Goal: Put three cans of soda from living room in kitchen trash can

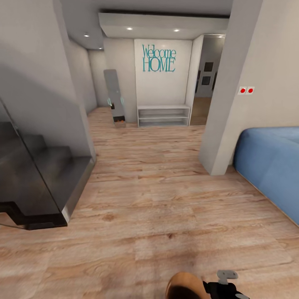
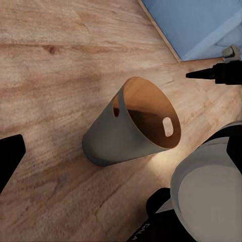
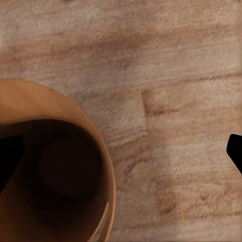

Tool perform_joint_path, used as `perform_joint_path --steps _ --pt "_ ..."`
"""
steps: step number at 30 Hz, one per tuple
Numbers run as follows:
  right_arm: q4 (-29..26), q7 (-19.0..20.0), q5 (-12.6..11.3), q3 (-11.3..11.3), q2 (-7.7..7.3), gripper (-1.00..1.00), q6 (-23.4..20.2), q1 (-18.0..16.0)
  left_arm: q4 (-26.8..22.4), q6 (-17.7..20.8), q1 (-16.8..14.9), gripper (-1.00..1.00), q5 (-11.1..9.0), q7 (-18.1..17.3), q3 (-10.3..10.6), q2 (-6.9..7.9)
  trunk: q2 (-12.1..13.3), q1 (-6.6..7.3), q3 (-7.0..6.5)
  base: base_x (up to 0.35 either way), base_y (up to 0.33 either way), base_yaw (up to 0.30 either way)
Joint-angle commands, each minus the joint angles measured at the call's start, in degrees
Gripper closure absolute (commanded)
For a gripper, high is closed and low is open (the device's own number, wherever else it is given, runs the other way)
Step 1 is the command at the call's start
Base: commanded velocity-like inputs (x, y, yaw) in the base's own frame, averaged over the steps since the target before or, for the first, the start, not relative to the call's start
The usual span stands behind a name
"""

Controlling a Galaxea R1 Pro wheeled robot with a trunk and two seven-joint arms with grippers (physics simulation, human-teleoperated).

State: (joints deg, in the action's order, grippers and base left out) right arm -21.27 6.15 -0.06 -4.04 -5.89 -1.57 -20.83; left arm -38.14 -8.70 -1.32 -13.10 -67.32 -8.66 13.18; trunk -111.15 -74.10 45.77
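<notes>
Tash can [image 2: 128, 126] being carried tilted over open plank floor [image 1: 158, 195]
Sofa [image 1: 270, 166] edging the right; right gripper [image 1: 226, 286] being cropped; jaw states cannot be told

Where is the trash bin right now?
The trash bin is at the bottom edge of the head view, over the wood floor beside the right gripper, with the blue sofa off to the right.

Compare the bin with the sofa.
Colour: the bin is grey outside and copper-brown inside, while the sofa is blue all over.
Shape: the bin is round, tapered and hollow, with a slot in its wall. The sofa is a padded block with rounded edges.
Size: the bin is much smaller than the sofa.
Shared: both are plain and unpatterned, and both show against the wood floor.
</notes>
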Motion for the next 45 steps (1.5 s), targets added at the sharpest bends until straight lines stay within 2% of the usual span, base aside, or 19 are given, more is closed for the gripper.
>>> perform_joint_path --steps 1,8,38,45 --pt "0.0 0.0 0.0 0.0 0.0 -1.0 0.0 0.0 0.0 0.0 0.0 -1.0 0.0 0.0 0.0 0.0 0.0 0.0 0.0 0.033 0.0 0.0" --pt "0.0 0.0 0.0 0.0 0.0 -1.0 0.0 0.0 0.0 0.0 0.0 -1.0 0.0 0.0 0.0 0.0 0.0 0.0 0.04 0.012 0.0 0.0" --pt "0.0 0.0 0.0 0.0 0.0 -1.0 0.0 0.0 0.0 0.0 0.0 -1.0 0.0 0.0 0.0 0.0 -12.0 -6.59 7.93 0.0 0.0 0.0" --pt "0.0 0.0 0.0 0.0 0.0 -1.0 0.0 0.0 0.0 0.0 0.0 -1.0 0.0 0.0 0.0 0.0 -12.0 -6.59 8.2 0.0 0.0 0.0"
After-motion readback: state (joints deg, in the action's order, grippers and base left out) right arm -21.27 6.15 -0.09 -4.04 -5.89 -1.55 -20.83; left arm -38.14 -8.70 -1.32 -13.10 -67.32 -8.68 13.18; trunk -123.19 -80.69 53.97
